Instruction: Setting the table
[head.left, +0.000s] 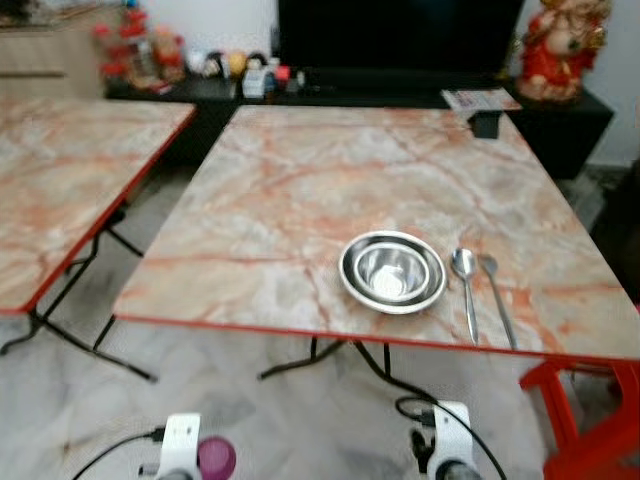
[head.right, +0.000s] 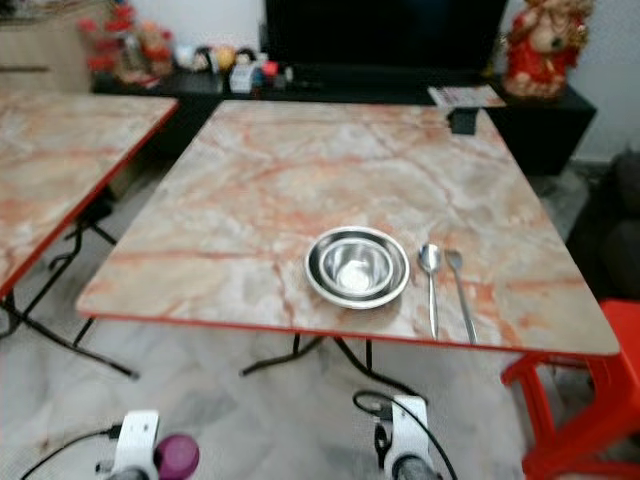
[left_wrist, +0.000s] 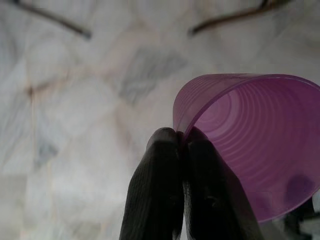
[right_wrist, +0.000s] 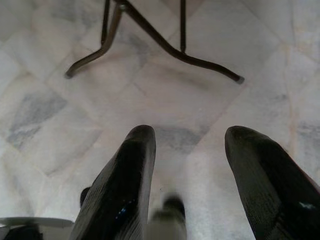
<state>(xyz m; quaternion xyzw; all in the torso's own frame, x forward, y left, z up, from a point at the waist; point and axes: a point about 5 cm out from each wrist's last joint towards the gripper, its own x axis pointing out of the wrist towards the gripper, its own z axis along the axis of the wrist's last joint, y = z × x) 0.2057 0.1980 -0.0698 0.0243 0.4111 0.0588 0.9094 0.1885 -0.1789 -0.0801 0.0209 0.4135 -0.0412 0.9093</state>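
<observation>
A purple plastic cup (left_wrist: 260, 145) hangs low in front of me, its rim pinched by my left gripper (left_wrist: 182, 142), which is shut on it; the cup (head.left: 216, 457) shows at the bottom edge below the table. On the marble-patterned table (head.left: 300, 190) sit nested steel bowls (head.left: 392, 271) near the front edge. A spoon (head.left: 465, 285) and a second utensil (head.left: 497, 298) lie side by side just right of the bowls. My right gripper (right_wrist: 190, 145) hangs open over the floor with nothing between its fingers.
A second marble table (head.left: 60, 180) stands to the left. A red stool (head.left: 590, 420) is at the front right corner. A dark TV cabinet (head.left: 400, 90) with ornaments lines the far wall. A black object (head.left: 486, 123) sits at the table's far right. Folding table legs (right_wrist: 165, 45) cross the tiled floor.
</observation>
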